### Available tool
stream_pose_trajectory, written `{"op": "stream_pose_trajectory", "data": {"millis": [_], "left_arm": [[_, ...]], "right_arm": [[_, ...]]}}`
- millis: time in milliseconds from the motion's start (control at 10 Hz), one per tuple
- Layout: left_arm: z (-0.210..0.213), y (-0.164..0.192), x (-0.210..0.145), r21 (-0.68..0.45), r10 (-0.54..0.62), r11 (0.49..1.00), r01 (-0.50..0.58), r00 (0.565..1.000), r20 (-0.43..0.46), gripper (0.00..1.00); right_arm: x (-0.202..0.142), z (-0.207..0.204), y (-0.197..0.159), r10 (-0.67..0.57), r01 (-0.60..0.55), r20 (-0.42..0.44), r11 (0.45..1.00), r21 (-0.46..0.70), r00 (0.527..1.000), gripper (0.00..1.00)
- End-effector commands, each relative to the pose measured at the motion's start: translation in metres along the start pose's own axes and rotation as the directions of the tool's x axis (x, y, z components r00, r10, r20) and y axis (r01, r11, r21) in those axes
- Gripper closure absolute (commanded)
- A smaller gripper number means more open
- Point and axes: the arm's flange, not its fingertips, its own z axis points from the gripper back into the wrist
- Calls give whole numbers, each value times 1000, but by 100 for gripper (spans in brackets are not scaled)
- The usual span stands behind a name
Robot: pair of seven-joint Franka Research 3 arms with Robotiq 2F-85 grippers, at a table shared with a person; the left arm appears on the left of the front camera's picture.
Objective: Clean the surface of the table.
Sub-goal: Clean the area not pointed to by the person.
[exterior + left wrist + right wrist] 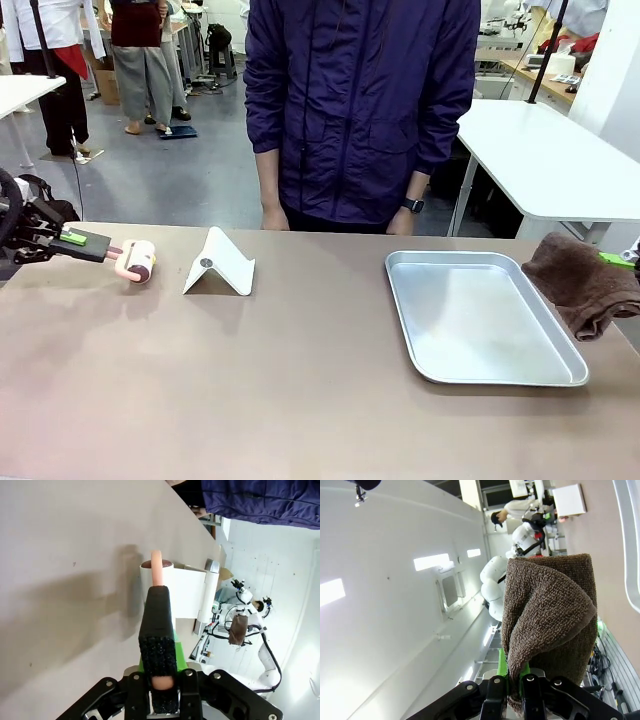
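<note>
The left gripper (88,243) is clenched on the pink handle of a white lint roller (137,262), whose roll sits just past its fingertips, low at the matte brownish-taupe table (300,390). The right gripper (512,672) grasps a crumpled brown terry cloth (578,285), which hangs beside a shallow silver metal tray (480,315) lying on the table.

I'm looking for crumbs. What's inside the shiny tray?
Nothing lies on the bare metal floor of the tray. The brown cloth hangs just beyond its right rim, which is still visible.
</note>
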Motion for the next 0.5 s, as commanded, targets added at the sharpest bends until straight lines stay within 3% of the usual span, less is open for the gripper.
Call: {"op": "stream_pose_trajectory", "data": {"millis": [0,400], "left_arm": [[30,-7,-21,-102,-12,995,16,999,44,78],[104,3,-124,-242,-58,968,63,998,26,78]], "right_arm": [[0,0,5,3,-3,-9,1000,6,1000,91],[0,0,5,3,-3,-9,1000,6,1000,91]]}}
